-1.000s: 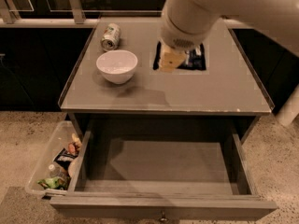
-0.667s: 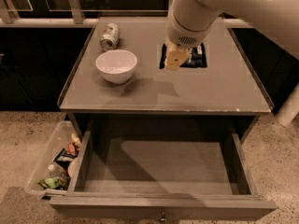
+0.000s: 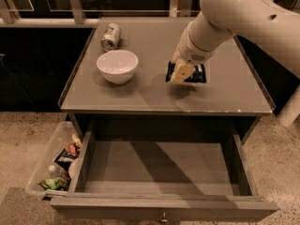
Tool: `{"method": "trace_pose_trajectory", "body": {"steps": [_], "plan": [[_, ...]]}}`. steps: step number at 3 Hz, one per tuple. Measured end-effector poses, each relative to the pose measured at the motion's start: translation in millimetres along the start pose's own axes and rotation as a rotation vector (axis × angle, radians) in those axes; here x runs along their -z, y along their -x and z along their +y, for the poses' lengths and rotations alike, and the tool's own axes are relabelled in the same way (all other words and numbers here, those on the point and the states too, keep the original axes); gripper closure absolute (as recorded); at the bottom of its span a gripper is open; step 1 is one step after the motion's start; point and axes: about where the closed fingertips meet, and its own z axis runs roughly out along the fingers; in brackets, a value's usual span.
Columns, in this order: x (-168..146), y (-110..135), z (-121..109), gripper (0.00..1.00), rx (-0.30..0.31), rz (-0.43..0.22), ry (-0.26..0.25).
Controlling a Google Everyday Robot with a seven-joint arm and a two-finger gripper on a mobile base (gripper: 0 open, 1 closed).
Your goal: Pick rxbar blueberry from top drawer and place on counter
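One arm, one gripper [image 3: 182, 72], one bar, one bowl, one can, one drawer and one bin make up the scene at a grey counter [image 3: 213, 97].

The arm [image 3: 243, 18] reaches in from the upper right and angles down to the counter's right half, where the gripper hangs low with the bar [image 3: 200, 74]. The dark navy bar is held above the counter, right of the bowl and well back from the front edge. The gripper covers the bar's left and middle part, and only its right end and a sliver of its left edge show. The gripper is closed on the wrapper.

The white bowl [image 3: 117, 65] sits upright on the counter's left half, its pale inside in view. The can [image 3: 111, 36] lies on its side just behind the bowl, near the left rim.

Below the counter, the drawer [image 3: 164, 206] stands pulled fully out, its flat grey floor in plain sight and a small knob [image 3: 163, 216] on its front. The clear bin [image 3: 43, 163] stands on the floor beside the drawer's left wall and holds several snack packets [image 3: 62, 165], among them a dark one and a green one.
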Motion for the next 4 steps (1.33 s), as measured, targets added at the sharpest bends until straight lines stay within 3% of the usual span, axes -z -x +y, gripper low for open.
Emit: {"method": "trace_pose_trajectory", "body": {"steps": [3,4], "plan": [[-13.9,-14.9,7.6,1.0,-0.044,0.011,0.03],[-13.9,-14.9,7.7,0.81,-0.044,0.011,0.03]]}}
